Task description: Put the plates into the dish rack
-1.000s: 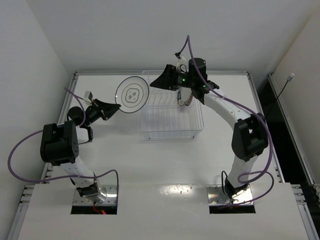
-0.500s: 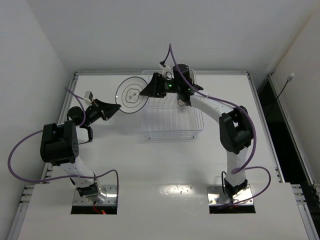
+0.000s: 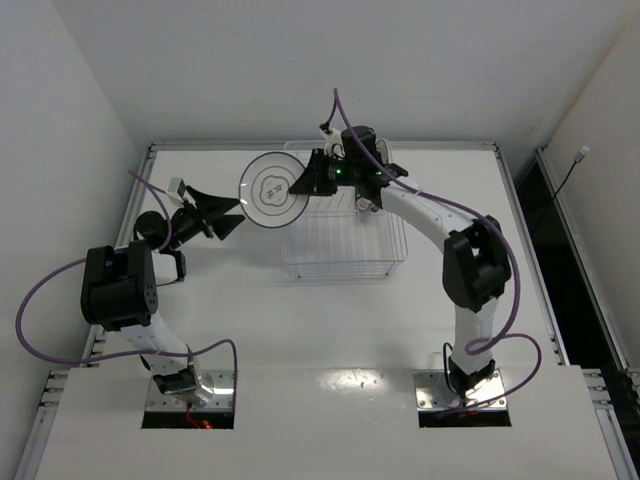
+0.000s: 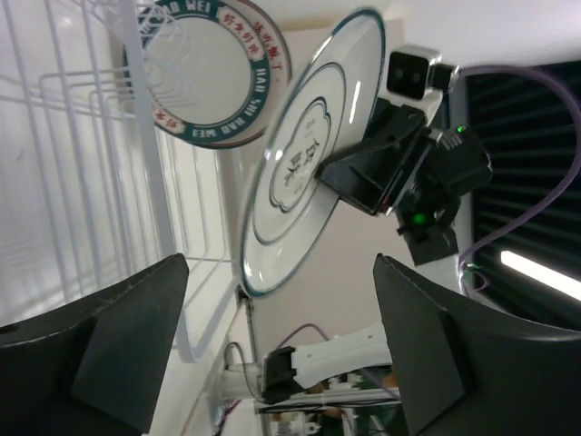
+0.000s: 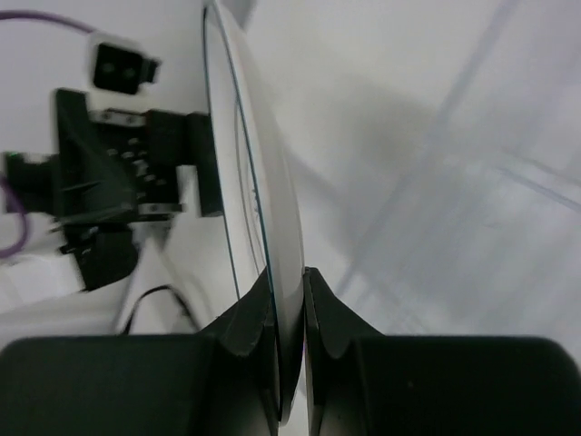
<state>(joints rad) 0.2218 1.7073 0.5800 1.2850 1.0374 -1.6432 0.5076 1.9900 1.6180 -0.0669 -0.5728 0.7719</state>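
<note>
A white plate [image 3: 270,190] with thin dark rings is held tilted, face up, in the air just left of the dish rack [image 3: 345,235]. My right gripper [image 3: 302,182] is shut on the right side of its rim; in the right wrist view both fingers pinch the edge-on plate [image 5: 259,182] at the right gripper [image 5: 289,304]. My left gripper [image 3: 236,214] hangs open a short way left of the plate, apart from it. In the left wrist view the ringed plate [image 4: 304,163] is beyond the wide-apart left gripper [image 4: 281,350]. A teal-rimmed plate [image 4: 213,86] shows past the rack's wires [image 4: 141,173].
The clear wire rack stands at the back middle of the white table [image 3: 330,320], with walls close behind and to the left. A raised metal rim [image 3: 150,160] runs along the table's edges. Purple cables trail from both arms.
The right gripper came in from over the rack and shut on the plate's rim. The left gripper opened and let the plate go. The plate shifted slightly right.
</note>
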